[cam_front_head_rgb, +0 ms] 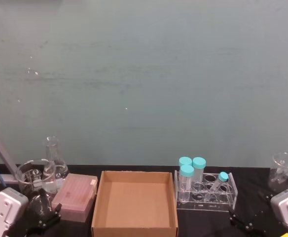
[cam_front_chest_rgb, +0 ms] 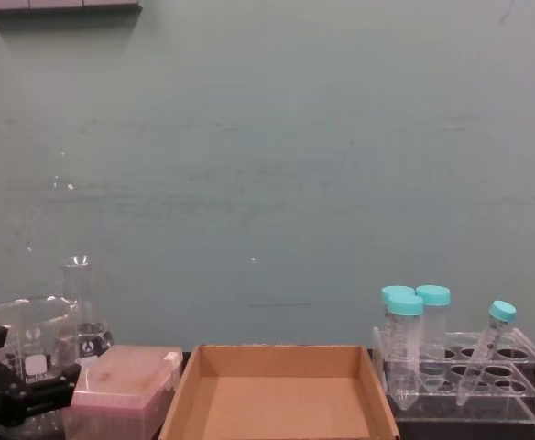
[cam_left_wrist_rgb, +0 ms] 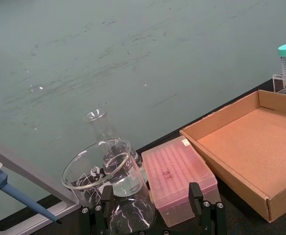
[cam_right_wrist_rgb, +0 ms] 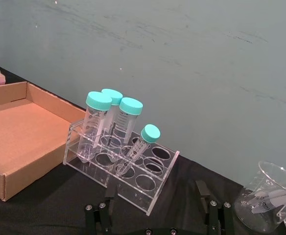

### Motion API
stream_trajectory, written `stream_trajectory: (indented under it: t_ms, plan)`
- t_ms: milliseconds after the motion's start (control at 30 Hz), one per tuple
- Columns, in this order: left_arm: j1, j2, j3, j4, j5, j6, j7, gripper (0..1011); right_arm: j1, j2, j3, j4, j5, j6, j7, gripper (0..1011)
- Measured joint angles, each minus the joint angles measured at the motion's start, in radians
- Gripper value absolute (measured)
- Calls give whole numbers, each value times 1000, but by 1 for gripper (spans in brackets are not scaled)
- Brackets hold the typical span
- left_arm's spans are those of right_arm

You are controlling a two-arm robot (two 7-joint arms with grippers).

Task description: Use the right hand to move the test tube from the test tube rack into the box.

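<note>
We count three wide tubes (cam_right_wrist_rgb: 95, 122) crowding left of the one test tube (cam_right_wrist_rgb: 137, 151); right hand (cam_right_wrist_rgb: 155, 192) near, fingers (cam_right_wrist_rgb: 109, 190) spread, empty.

Slim clear test tube (cam_right_wrist_rgb: 135, 152) with printed graduations and a small teal cap leans tilted in a hole at the right part of the clear acrylic test tube rack (cam_front_head_rgb: 203, 203). The rack stands upright on the worktop, just right of the shallow tan cardboard box (cam_front_head_rgb: 136, 202).

The left gripper (cam_front_head_rgb: 49, 217) is resting low at the near left, its fingers spread apart. The right gripper (cam_front_head_rgb: 240, 222) is resting low at the near right, fingers likewise spread.
</note>
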Motion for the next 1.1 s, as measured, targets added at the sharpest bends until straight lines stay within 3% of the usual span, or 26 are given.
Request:
stream_trajectory:
  t_ms: [233,500,600,1100]
  plan:
    - [0,0,0,0,0,0,0,1000,-2,-5,15,4,15,-7,31,1002]
    - [0,0,0,0,0,0,0,1000,24,-43,43,28,97,13,140,1002]
    - [0,0,0,0,0,0,0,1000,39,-63,49,40,108,28,155,1002]
    - [0,0,0,0,0,0,0,1000,124,-181,69,143,94,94,131,1002]
